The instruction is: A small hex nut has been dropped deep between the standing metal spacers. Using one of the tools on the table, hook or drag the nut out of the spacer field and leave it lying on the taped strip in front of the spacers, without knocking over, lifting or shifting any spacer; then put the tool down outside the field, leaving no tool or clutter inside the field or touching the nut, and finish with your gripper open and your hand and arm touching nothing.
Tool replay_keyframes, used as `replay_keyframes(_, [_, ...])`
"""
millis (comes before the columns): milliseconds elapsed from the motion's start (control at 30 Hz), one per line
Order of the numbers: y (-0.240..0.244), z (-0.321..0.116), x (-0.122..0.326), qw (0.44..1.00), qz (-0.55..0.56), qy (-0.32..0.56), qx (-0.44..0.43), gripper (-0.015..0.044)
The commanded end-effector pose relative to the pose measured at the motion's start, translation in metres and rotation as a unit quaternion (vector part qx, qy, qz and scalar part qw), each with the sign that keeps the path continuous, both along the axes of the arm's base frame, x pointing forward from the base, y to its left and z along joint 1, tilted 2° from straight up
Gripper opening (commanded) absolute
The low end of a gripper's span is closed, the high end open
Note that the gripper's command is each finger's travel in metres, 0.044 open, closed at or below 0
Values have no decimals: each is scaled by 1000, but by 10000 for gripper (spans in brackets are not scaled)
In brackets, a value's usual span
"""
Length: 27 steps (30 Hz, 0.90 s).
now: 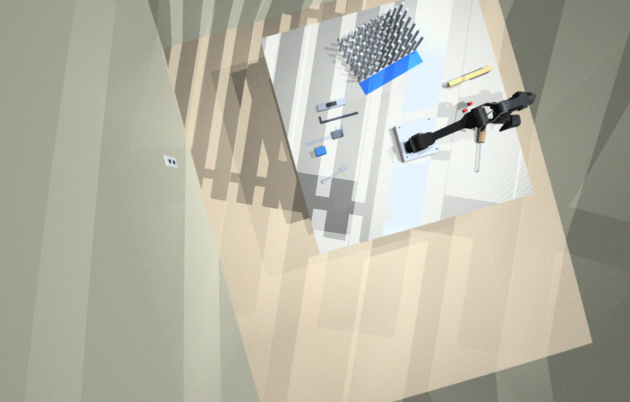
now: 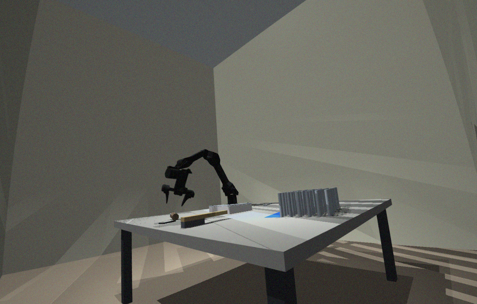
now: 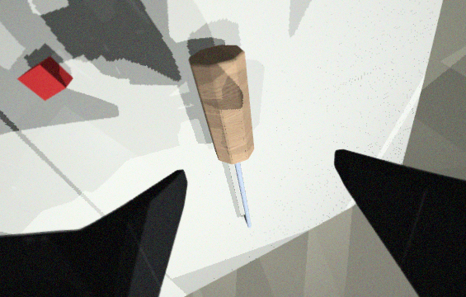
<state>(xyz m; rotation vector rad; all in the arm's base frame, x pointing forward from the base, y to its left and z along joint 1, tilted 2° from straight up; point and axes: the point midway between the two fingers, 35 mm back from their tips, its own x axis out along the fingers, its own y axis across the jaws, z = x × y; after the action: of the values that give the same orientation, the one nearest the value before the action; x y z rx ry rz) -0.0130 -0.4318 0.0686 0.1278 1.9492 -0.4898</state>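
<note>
My gripper (image 2: 175,204) (image 3: 258,167) is open and empty, raised above the wooden-handled tool (image 1: 481,134) (image 2: 173,216) (image 3: 228,107). The tool lies on the table, its thin metal shaft pointing away from the handle. In the wrist view the handle lies beyond the fingertips, between their directions, touching neither finger. The metal spacers (image 1: 397,42) (image 2: 319,202) stand upright in a dense field, far from the gripper. The blue taped strip (image 1: 390,72) (image 2: 274,215) runs along the field's front. I cannot make out the hex nut in any view.
A yellow bar (image 1: 469,76) (image 2: 202,216) lies near the wooden-handled tool. Small red blocks (image 1: 470,103) (image 3: 44,79) lie beside the arm. Across the table are a dark angled rod (image 1: 339,118), a grey block (image 1: 337,134), a blue block (image 1: 320,151) and other small items.
</note>
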Motion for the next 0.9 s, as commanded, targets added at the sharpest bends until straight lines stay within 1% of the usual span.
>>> replay_keyframes(0, [0,1,-1,1000,-3,6,-4,361])
replay_keyframes(100, [0,1,-1,1000,-3,6,-4,282])
replay_keyframes(467, [0,1,-1,1000,-3,6,-4,280])
replay_keyframes(867, [-1,-18,-2,1000,-3,6,-4,280])
